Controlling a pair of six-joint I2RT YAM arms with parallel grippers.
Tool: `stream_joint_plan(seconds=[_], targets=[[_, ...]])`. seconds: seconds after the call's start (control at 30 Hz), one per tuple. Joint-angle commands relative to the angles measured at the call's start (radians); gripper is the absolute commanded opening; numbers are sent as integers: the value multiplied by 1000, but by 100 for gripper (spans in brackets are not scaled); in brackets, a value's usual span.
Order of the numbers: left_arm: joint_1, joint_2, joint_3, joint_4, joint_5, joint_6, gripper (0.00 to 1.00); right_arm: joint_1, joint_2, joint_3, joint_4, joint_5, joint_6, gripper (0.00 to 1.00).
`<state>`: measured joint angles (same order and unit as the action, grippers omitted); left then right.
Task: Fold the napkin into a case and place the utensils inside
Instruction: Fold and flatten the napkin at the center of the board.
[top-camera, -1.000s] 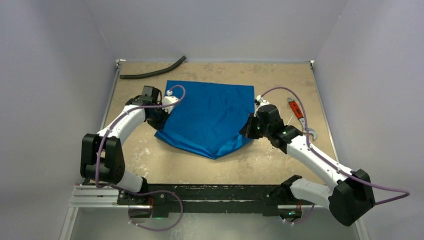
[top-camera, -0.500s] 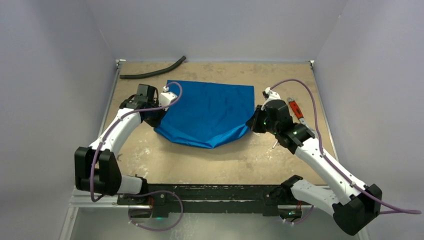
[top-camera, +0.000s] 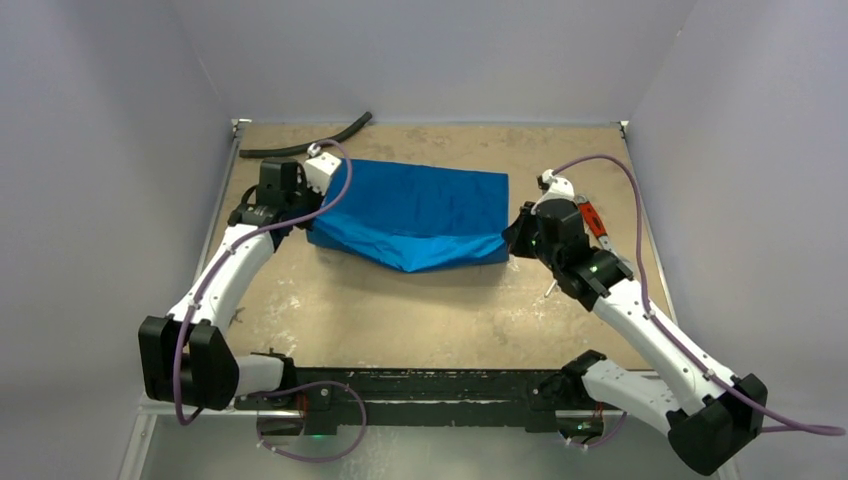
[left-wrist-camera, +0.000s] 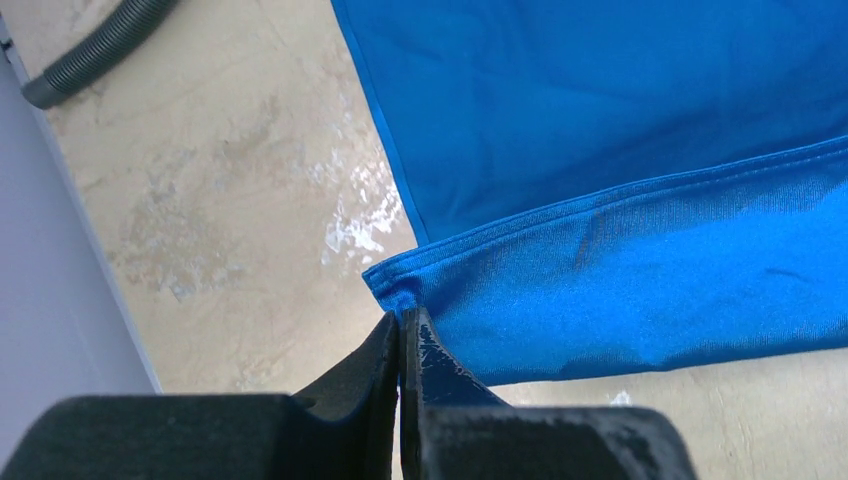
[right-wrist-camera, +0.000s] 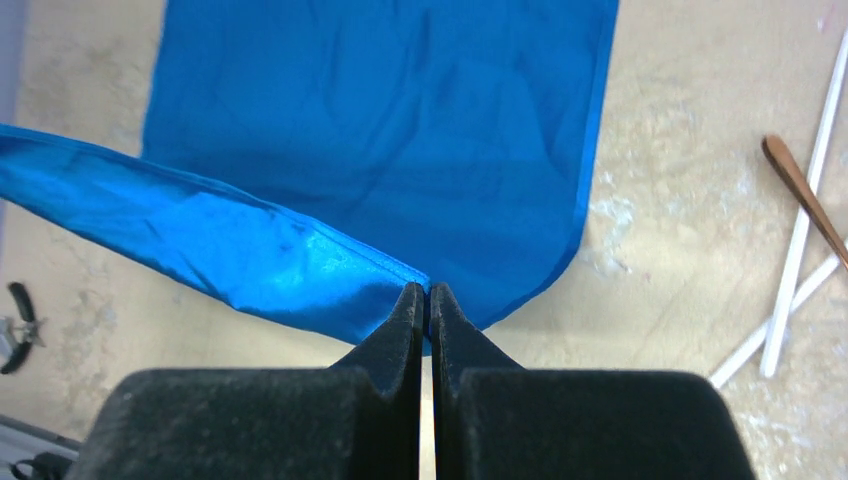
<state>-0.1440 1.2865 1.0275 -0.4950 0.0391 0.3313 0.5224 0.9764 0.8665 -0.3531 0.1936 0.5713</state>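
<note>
Napkin (top-camera: 410, 210): blue cloth at the far middle of the counter (top-camera: 400, 320). Its far part lies flat. Its near edge is raised and doubled over, sagging between two lifted corners.
Left hand (left-wrist-camera: 402, 322): clenched on the napkin's left corner.
Right hand (right-wrist-camera: 428, 296): clenched on its right corner.
Utensils (right-wrist-camera: 800, 193): slim pieces, crossed on the counter right of the napkin and apart from it.
Hose (top-camera: 305, 142): black, far left.
Wrench (top-camera: 590, 216): red-handled, beside the right arm.
</note>
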Motion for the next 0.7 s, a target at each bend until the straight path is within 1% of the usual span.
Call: stream_joint_plan(seconds=[0.0,0.2,0.43,0.67], targets=[[7,24,4,141,-16,-58,0,1,-43,-20,204,46,-57,0],[7,62,10,275,-38,-94,0,-31,60,21,287,119,-114,0],[7,195,83,389,-87,-111,0,-162,216,48,414,18,-141,0],[5,333,154,464,-100,-134,0,-174,377,100,463,-21,-195,0]])
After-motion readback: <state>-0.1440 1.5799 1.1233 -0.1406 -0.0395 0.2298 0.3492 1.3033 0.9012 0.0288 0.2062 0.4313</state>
